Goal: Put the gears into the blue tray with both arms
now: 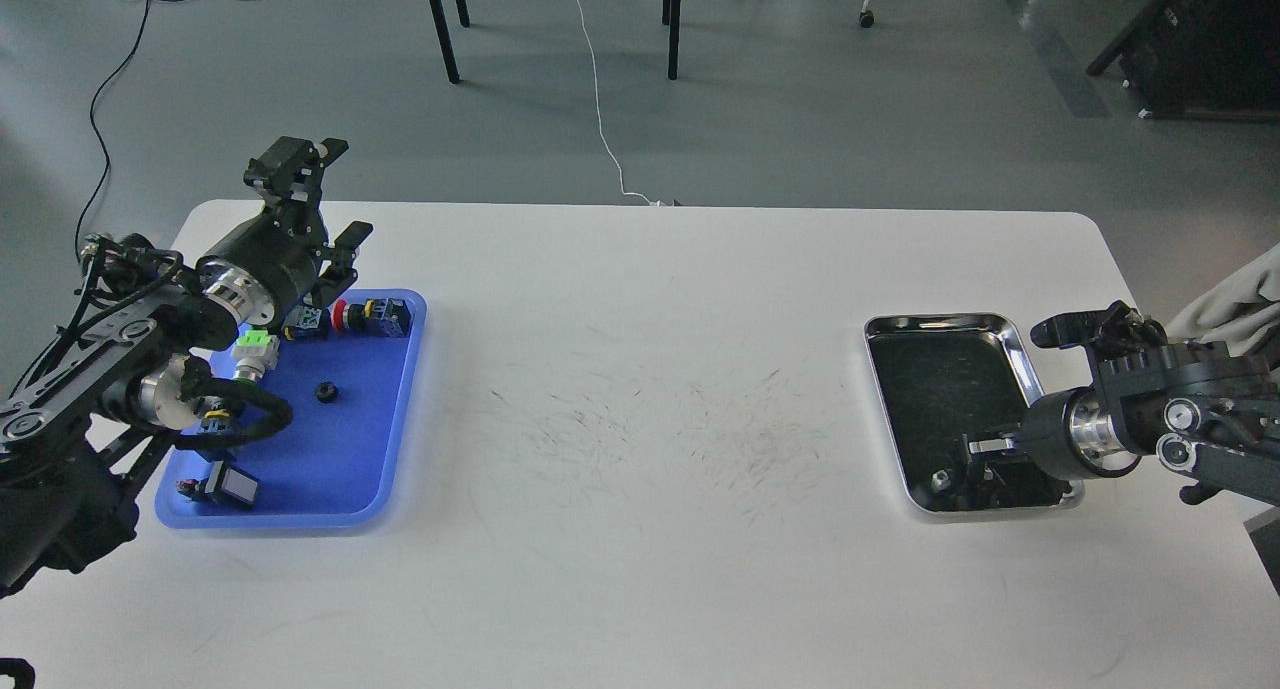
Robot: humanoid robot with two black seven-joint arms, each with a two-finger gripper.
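The blue tray (345, 459) lies at the table's left end. One small black gear (325, 392) rests on its floor, clear of both grippers. My left gripper (338, 254) hovers over the tray's far left corner; its fingers are dark and spread wide open. My right gripper (978, 461) reaches low into the near end of the silver tray (1012, 341) at the right. Its fingers merge with the dark tray floor. A small round piece (940, 481), possibly a gear, lies just left of them.
Push-button switches share the blue tray: a red one (345, 316), a green-and-white one (255, 349) and a black one (228, 487). The white table (640, 389) shows scuff marks in the middle. Chair legs and cables stand beyond the far edge.
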